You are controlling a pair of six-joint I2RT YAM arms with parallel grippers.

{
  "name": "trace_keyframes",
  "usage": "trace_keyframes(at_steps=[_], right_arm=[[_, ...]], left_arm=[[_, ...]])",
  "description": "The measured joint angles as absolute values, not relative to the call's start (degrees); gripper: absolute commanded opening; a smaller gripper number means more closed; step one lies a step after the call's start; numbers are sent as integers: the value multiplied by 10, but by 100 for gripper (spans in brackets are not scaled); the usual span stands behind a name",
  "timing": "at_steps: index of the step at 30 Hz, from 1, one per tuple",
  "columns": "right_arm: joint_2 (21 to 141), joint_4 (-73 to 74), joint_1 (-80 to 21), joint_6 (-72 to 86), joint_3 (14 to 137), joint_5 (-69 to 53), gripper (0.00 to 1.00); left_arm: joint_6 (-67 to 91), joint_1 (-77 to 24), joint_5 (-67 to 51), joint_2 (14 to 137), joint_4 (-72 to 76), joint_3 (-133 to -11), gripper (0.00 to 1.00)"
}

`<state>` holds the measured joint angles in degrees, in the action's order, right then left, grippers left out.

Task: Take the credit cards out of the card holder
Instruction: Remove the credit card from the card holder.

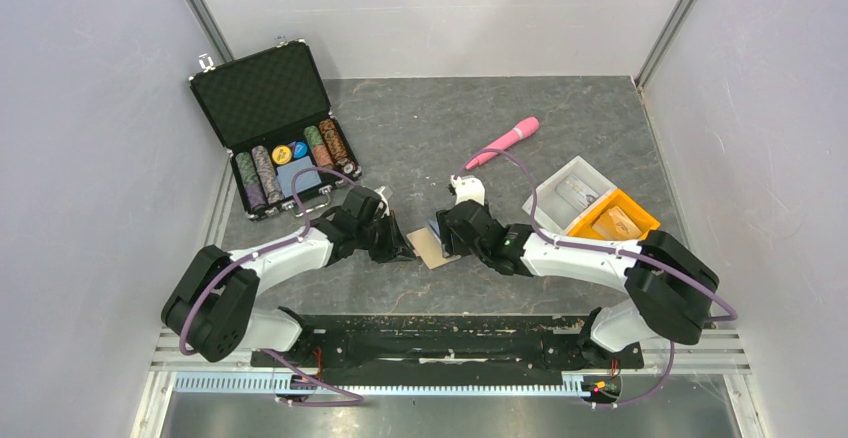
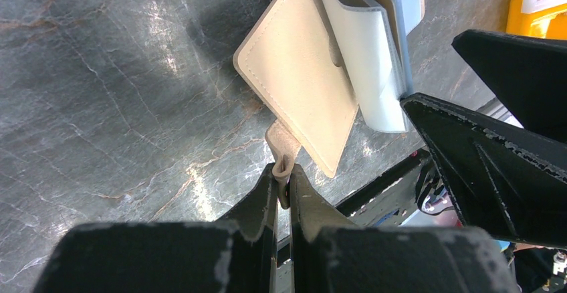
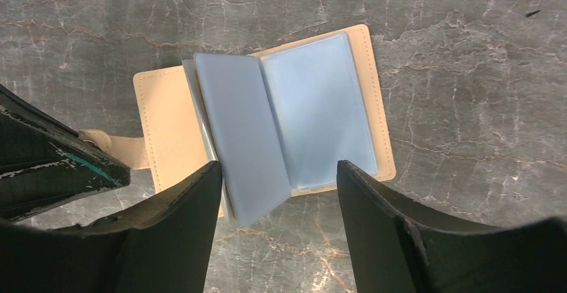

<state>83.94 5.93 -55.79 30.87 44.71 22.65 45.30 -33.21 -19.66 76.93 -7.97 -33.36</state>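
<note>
Poker-chip case (image 1: 275,123): lid up, upper left of the overhead view, close beside the left arm.
Left gripper (image 2: 284,171): pinched tight on the snap tab (image 2: 282,139), lower centre.
Card holder (image 3: 267,116): open at mid-table (image 1: 420,138), pale blue sleeves (image 3: 314,112) fanned, bare stone beyond its far and right edges.
Right gripper (image 3: 277,169): fingers spread wide over the holder's lower edge.
Orange tray (image 1: 612,220): right of frame, well apart.

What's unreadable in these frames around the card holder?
- Right wrist: whether cards sit in the blue sleeves of the card holder; cloudy plastic and the raised leaf hide them.
- Top external: most of the card holder; left claw and right claw cover it.
- Left wrist: inner pages, cut off by the top edge.
</note>
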Motion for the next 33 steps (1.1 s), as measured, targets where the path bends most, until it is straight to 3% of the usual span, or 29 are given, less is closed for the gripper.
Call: trace_keyframes(at_steps=[20, 28, 30, 33], right_arm=[[815, 101, -538, 275, 447, 263, 67], [822, 88, -538, 258, 448, 225, 65], [829, 78, -538, 255, 448, 212, 63], [841, 57, -537, 251, 448, 175, 60]], left_arm=[[453, -332, -197, 769, -80, -334, 2], [453, -332, -197, 769, -81, -334, 3], [453, -332, -197, 769, -82, -334, 9], [453, -332, -196, 770, -89, -334, 30]])
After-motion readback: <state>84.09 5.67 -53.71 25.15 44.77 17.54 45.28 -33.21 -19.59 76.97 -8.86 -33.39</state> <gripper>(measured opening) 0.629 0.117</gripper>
